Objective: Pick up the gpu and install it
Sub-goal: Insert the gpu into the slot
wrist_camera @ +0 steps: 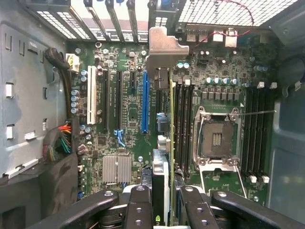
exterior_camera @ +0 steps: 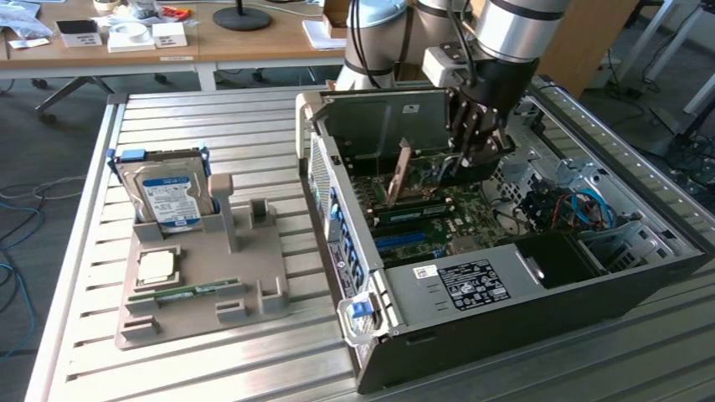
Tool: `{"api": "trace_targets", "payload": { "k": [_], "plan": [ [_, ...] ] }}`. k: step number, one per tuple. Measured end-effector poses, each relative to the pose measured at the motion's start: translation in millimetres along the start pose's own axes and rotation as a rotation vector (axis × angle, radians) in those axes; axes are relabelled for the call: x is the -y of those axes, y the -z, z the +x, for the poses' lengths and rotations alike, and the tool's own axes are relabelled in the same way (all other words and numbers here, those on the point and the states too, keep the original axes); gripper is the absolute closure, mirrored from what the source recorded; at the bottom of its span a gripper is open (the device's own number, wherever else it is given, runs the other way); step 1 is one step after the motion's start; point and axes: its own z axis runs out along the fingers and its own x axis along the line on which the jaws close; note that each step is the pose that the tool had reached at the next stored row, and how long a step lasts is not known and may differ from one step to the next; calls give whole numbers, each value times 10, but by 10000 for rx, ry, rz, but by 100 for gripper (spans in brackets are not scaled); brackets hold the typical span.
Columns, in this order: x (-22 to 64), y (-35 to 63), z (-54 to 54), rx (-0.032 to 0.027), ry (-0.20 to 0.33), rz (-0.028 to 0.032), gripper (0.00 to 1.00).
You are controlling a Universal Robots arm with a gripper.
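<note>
My gripper [exterior_camera: 478,142] reaches down into the open computer case [exterior_camera: 625,285], over the motherboard [exterior_camera: 447,209]. In the wrist view my gripper [wrist_camera: 161,202] is shut on the gpu [wrist_camera: 161,176]. The card is seen edge-on between the black fingers [wrist_camera: 138,210]. Its silver bracket [wrist_camera: 164,47] points at the rear slot openings of the case. The card hangs beside the long blue slot [wrist_camera: 144,100], on the side of the memory slots [wrist_camera: 183,124]. Whether its lower edge touches the board is hidden.
A grey fixture tray [exterior_camera: 201,318] on the slatted metal table holds a hard drive [exterior_camera: 167,197], a processor chip [exterior_camera: 156,266] and a green memory stick [exterior_camera: 184,293]. The empty processor socket [wrist_camera: 217,138] and cable bundles [wrist_camera: 59,138] lie around the card. A wooden desk [exterior_camera: 223,42] stands behind.
</note>
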Motion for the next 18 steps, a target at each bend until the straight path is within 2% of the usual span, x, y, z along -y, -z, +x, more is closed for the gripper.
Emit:
{"api": "trace_targets", "payload": {
  "k": [12, 18],
  "plan": [
    [-75, -104, 66, -2, -8, 21, 73],
    [-83, -148, 67, -9, -98, 23, 73]
  ]
}}
